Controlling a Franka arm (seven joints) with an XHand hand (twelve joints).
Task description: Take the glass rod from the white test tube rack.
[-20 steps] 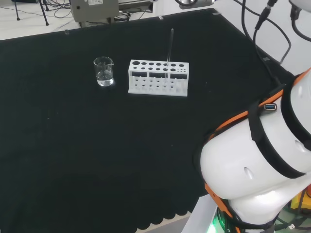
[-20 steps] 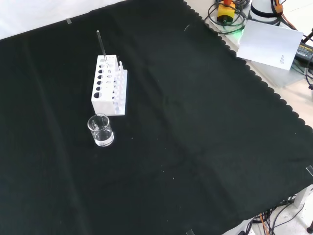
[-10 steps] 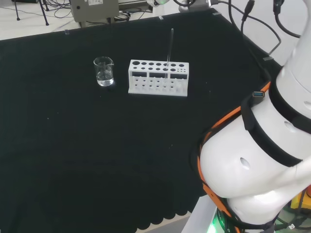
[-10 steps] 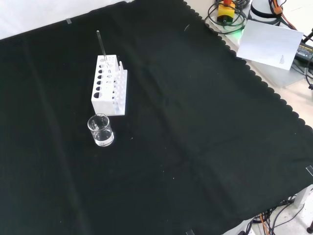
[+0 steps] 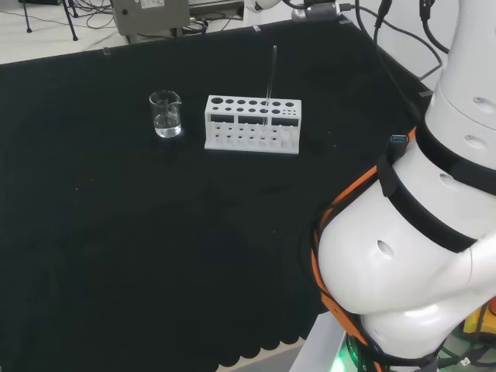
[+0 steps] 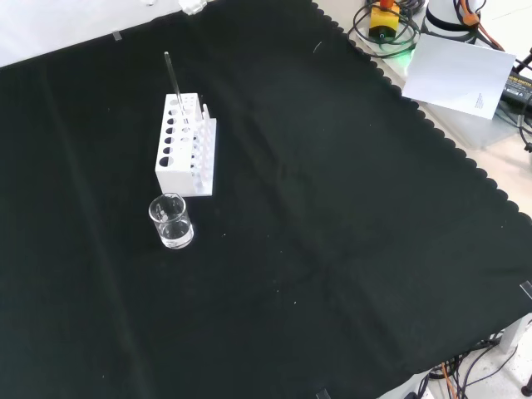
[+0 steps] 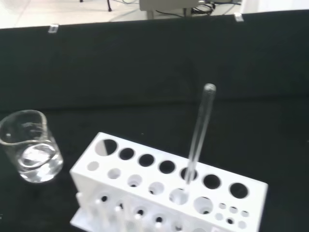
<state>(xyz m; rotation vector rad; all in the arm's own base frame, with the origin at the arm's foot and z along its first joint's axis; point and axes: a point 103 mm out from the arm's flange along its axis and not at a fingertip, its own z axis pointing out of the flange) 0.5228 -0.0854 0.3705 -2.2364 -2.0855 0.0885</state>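
Seen in the front view, nearest: a small clear beaker (image 6: 171, 221) upright on the black-clothed desk (image 6: 332, 233), some clear liquid inside. Just behind it, apart, the white test tube rack (image 6: 186, 144), long side running away from the camera. Standing in a hole toward the rack's far end, the glass rod (image 6: 174, 83), slightly tilted, top well above the rack. Robot hand's state: cannot tell from these views.

In the head view the arm's white links (image 5: 434, 232) have swung upward.
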